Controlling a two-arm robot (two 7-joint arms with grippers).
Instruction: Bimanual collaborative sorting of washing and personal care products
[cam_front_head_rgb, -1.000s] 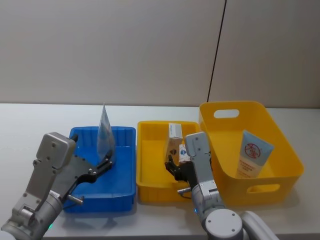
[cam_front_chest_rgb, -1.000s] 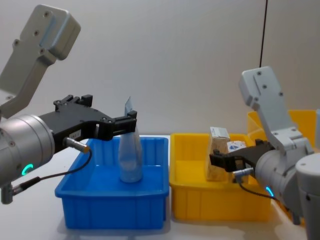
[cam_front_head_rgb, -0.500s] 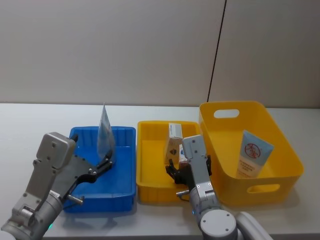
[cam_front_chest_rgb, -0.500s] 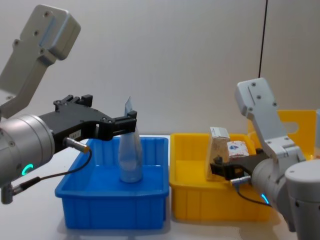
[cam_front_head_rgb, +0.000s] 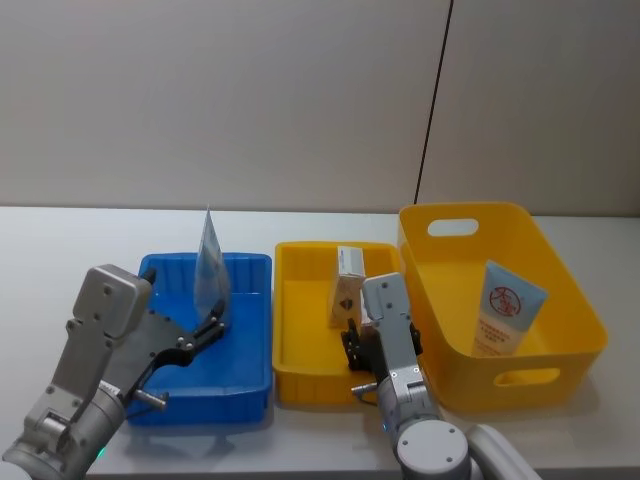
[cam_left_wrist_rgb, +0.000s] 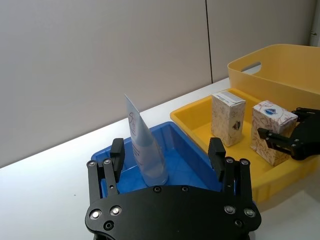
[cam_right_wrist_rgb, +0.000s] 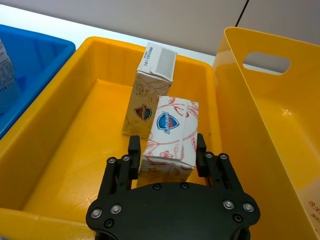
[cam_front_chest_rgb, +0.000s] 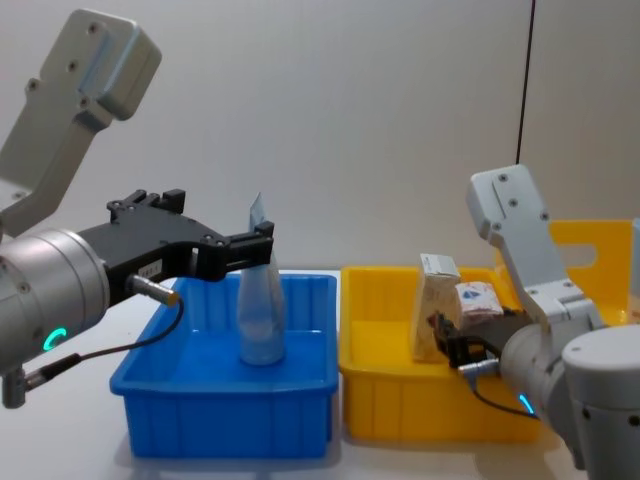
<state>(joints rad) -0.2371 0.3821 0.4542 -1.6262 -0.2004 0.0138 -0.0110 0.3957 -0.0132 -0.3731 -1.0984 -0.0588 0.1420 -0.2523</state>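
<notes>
Here, cream carton (cam_right_wrist_rgb: 170, 140) between right claw (cam_right_wrist_rgb: 166, 150) fingers (cam_right_wrist_rgb: 133, 156)

Upright tube (cam_front_chest_rgb: 260, 310) in blue bin (cam_front_chest_rgb: 225, 420)

Head view: high, looking forward and down over the blue bin (cam_front_head_rgb: 205, 330), small yellow bin (cam_front_head_rgb: 310, 325) and large yellow tub (cam_front_head_rgb: 495, 300) on the bench (cam_front_head_rgb: 60, 250).
Chest view: low, level across the bench, side-on to the bins.
Left wrist view: close behind the left gripper (cam_left_wrist_rgb: 167, 162), facing the blue bin.
Right wrist view: close above the right gripper (cam_right_wrist_rgb: 167, 155), facing into the small yellow bin.
Shared: both wrist views show the small yellow bin.
</notes>
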